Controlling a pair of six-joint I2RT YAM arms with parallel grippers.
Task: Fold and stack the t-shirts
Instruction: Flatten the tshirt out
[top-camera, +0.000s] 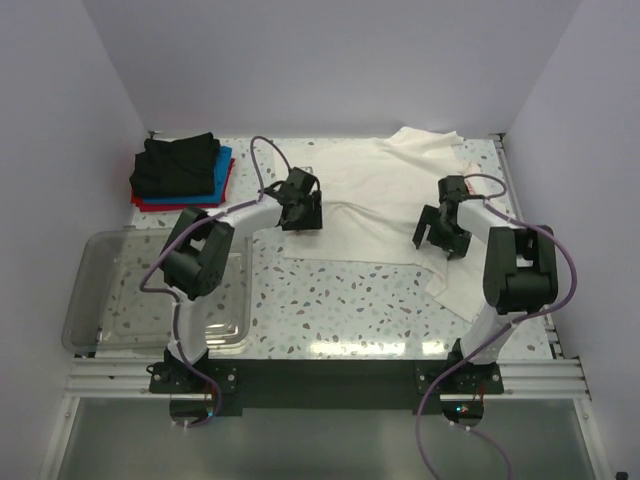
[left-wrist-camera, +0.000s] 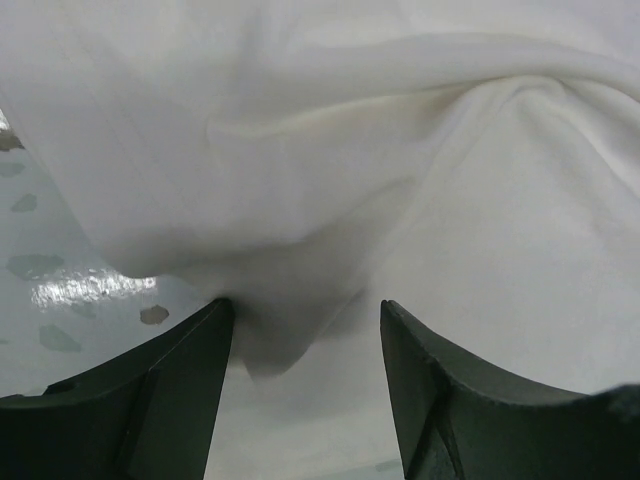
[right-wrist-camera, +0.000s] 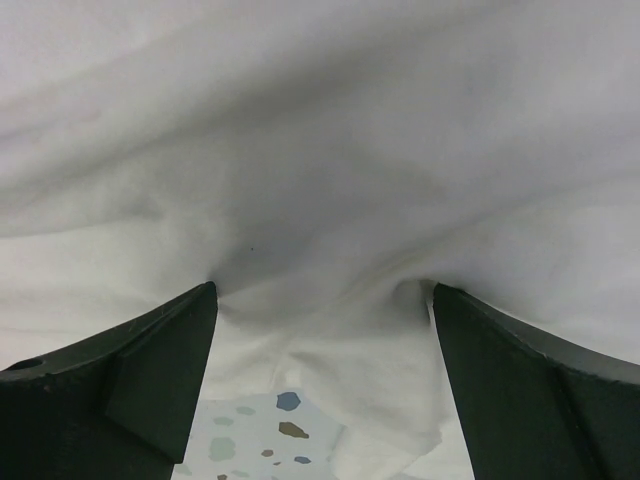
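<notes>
The big white cloth tee (top-camera: 370, 195) lies rumpled and unfolded mid-table, so that one's the job left. My left gripper (top-camera: 301, 222) and right gripper (top-camera: 437, 243) sit at its near edge, fingers spread, nothing pinched yet. Off to its far left, the stack of black, blue and red folded tees (top-camera: 182, 172) looks done.

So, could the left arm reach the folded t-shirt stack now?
Probably yes. The folded t-shirt stack lies just left of the left hand, with only tabletop between them; the clear tub sits nearer, out of the path.
</notes>
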